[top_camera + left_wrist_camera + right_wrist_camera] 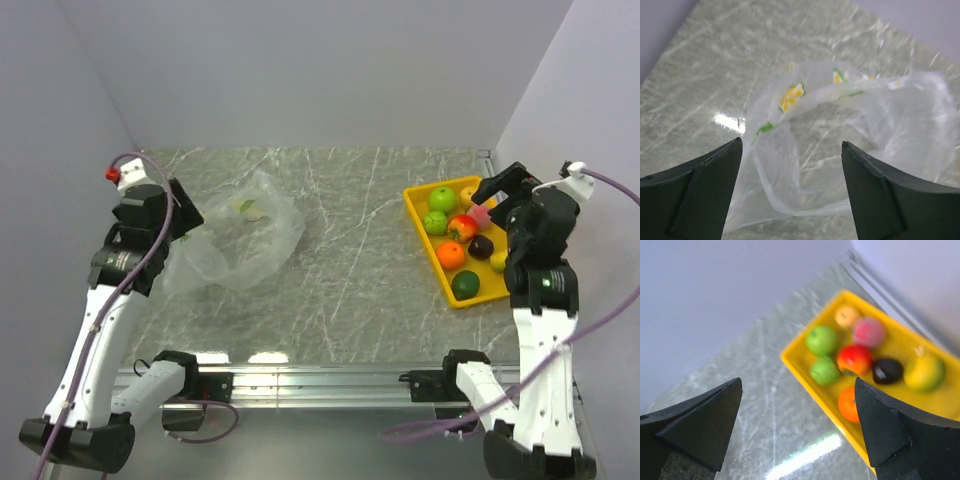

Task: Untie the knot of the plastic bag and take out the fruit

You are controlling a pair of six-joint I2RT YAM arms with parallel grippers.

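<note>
The clear crinkly plastic bag (242, 240) lies slack on the marble table at the left, with yellow and green marks on its film (792, 95). The knot is out of view. My left gripper (186, 215) hovers at the bag's left edge, open, with loose film (790, 165) below its jaws and nothing pinched. Several fruit sit in the yellow tray (413, 203) at the right, among them a green one (822, 339), a red one (855, 358) and an orange one (849, 403). My right gripper (497, 195) is open and empty over the tray's far right side, above a pink fruit (481, 215).
The tray's long rim (790, 357) runs diagonally under my right gripper (797, 385). White walls close in the table at the back and on both sides. An aluminium rail (320, 380) crosses the near edge between the arm bases.
</note>
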